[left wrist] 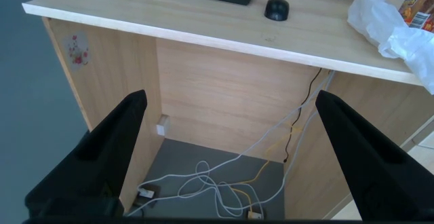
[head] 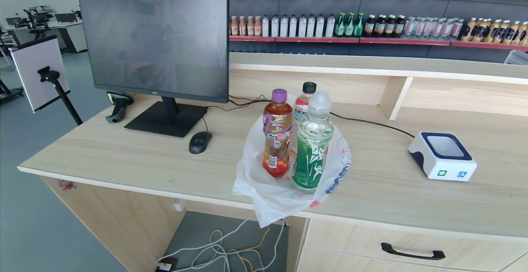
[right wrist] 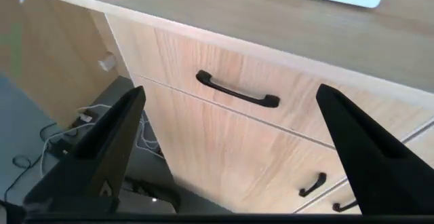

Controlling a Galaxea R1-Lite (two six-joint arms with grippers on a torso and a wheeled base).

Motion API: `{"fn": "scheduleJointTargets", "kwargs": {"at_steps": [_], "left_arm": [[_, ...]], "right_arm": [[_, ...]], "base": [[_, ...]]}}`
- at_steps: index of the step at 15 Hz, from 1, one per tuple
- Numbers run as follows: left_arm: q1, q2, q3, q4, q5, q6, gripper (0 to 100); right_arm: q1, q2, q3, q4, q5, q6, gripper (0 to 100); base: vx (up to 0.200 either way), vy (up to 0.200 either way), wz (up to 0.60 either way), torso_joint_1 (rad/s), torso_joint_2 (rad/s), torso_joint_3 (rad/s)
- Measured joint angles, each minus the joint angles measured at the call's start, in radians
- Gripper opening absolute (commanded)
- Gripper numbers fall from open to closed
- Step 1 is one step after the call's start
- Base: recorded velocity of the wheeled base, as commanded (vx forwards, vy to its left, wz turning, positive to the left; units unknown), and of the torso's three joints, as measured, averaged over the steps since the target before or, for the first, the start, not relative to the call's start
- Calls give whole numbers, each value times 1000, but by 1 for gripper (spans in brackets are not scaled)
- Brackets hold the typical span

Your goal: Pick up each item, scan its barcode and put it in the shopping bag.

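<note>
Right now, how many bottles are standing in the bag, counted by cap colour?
Purple-cap bottle: 1
Black-cap bottle: 1
Clear-cap bottle: 1
Total: 3 bottles in the bag

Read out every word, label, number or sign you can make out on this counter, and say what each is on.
No word or number is legible.
scanner: one green and one blue sign on its front, no readable letters.
purple-capped bottle: label print and barcode, too small.
green-labelled bottle: white lettering, unreadable.
shopping bag: blue print, crumpled, unreadable.
monitor: bezel logo, too small.
</note>
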Motion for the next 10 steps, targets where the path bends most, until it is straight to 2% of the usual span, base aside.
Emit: {"fn": "scheduleJointTargets", "kwargs": {"at_steps": [1,3,10], "left_arm": [[0,0,0,0,0,0,100],[-1,0,0,0,0,0,100],[0,0,0,0,0,2,100]], "right_arm": [[-83,-16,3,-5,3,-1,100],[-156,-43,8,-10,14,-27,100],[-189,-66,10,-13,10,-23,100]], "base": [[0,0,0,0,0,0],[0,0,0,0,0,0],[0,0,0,0,0,0]]}}
